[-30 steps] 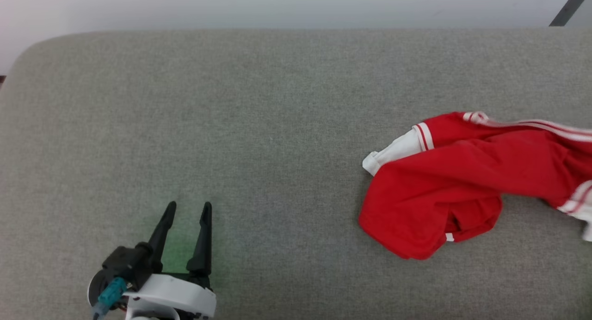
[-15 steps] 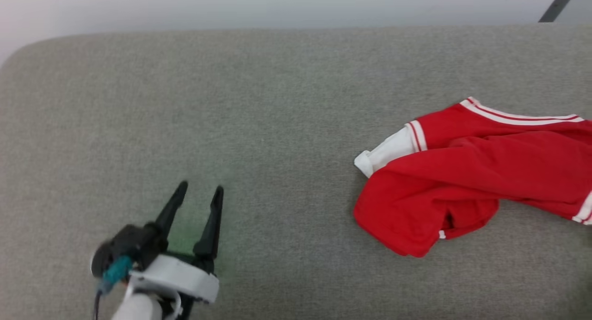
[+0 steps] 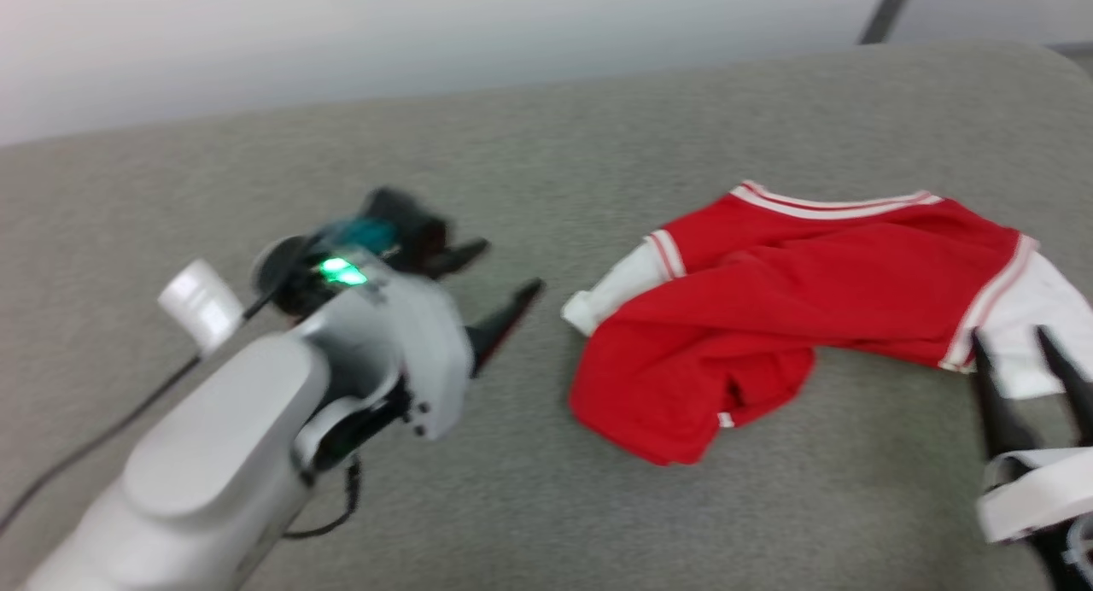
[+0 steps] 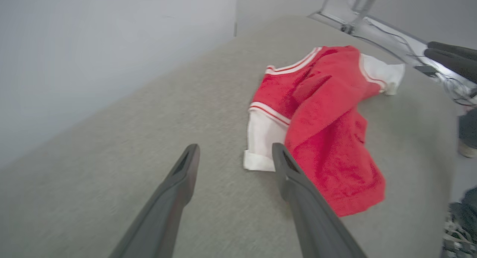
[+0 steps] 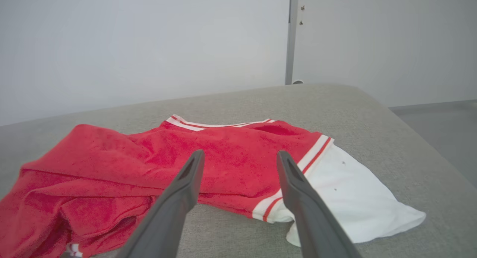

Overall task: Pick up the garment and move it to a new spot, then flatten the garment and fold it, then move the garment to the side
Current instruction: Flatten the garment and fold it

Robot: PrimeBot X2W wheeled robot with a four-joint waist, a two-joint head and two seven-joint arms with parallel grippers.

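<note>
Garment (image 3: 768, 301) lies bunched, partly folded under itself; blurred left hand (image 3: 510, 266) and edge-cropped right hand (image 3: 1012, 339) spread.

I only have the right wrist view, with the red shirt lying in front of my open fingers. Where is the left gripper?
Observer: The left gripper is at the garment's opposite end, pointing at it, with a small gap between them.
Operator: Open or shut?
Observer: Open. Its fingers stand wide apart with nothing between them.
Operator: What would it reach first?
Observer: A second white sleeve, with its cuff end toward that gripper.
</note>
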